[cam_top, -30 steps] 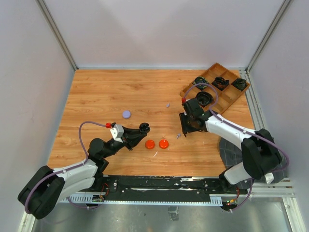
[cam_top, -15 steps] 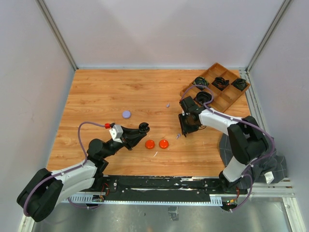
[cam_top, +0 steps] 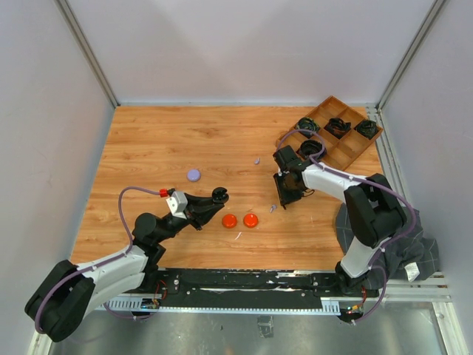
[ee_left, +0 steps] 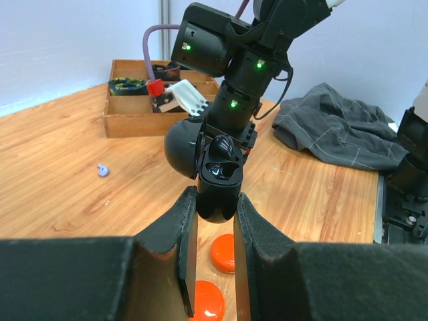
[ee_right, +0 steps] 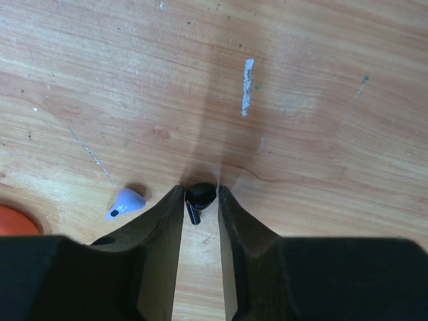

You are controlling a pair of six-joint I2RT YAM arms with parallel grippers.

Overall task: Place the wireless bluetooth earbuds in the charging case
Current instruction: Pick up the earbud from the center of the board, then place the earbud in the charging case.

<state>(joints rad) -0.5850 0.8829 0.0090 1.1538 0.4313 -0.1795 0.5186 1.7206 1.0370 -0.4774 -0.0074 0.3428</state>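
Left gripper clamping charging case, right gripper pinching black earbud (on table)

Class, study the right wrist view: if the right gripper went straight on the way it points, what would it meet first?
The black earbud, lying between the right gripper's fingertips; right behind it, the table. The lilac earbud lies off to the side, out of line.

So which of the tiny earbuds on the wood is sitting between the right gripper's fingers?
The black comma-shaped earbud: it lies between the fingertips of the right gripper, while the lilac earbud lies outside them.
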